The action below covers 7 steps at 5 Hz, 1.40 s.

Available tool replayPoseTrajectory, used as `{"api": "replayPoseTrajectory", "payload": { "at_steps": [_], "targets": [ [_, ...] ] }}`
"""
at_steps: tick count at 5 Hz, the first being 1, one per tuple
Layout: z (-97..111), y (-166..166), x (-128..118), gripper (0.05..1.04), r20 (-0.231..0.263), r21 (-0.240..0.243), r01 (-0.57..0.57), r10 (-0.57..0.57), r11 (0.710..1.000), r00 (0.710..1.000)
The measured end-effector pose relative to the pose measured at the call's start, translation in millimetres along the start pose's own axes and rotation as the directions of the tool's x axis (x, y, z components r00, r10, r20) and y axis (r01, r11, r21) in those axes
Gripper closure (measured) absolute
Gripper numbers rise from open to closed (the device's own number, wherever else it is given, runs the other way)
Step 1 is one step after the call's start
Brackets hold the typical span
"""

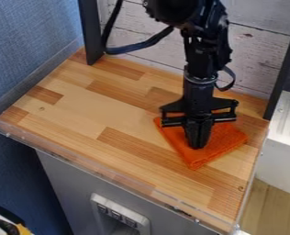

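Observation:
The black gripper point(197, 145) points straight down over an orange cloth point(218, 144), right of the middle of the wooden surface. Its two fingers are close together, shut, with the tips at the cloth's middle. I cannot tell whether any fabric is pinched between them. The cloth lies folded and fairly flat, one corner toward the front edge. Part of it is hidden behind the fingers.
The wooden tabletop point(68, 114) has a low clear rim point(110, 173) along its front and sides. Dark upright posts point(91, 30) stand at the back left and right, before a whitish plank wall point(261, 50). A white unit point(282, 151) stands at the right.

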State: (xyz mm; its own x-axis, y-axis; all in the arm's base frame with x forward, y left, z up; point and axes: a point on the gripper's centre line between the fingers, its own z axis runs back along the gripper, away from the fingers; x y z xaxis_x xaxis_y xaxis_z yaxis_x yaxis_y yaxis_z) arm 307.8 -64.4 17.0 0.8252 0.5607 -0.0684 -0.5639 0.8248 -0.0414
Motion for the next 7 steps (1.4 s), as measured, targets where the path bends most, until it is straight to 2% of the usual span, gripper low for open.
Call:
{"api": "replayPoseTrajectory", "payload": {
  "at_steps": [1,2,3,5,7],
  "targets": [
    [-3,1,0,1.025,0.029,-0.026,-0.003,0.004,1.000,1.000],
    [-1,-2,3,1.025,0.062,-0.048,0.056,-0.053,0.997,0.997],
    [-1,0,7,1.025,0.083,-0.042,0.148,-0.144,0.988,0.986],
    [8,9,29,1.025,0.130,0.004,0.336,-0.333,0.942,0.934],
    [6,24,45,1.025,0.099,0.084,0.473,-0.480,0.877,0.872]
  ]
}}
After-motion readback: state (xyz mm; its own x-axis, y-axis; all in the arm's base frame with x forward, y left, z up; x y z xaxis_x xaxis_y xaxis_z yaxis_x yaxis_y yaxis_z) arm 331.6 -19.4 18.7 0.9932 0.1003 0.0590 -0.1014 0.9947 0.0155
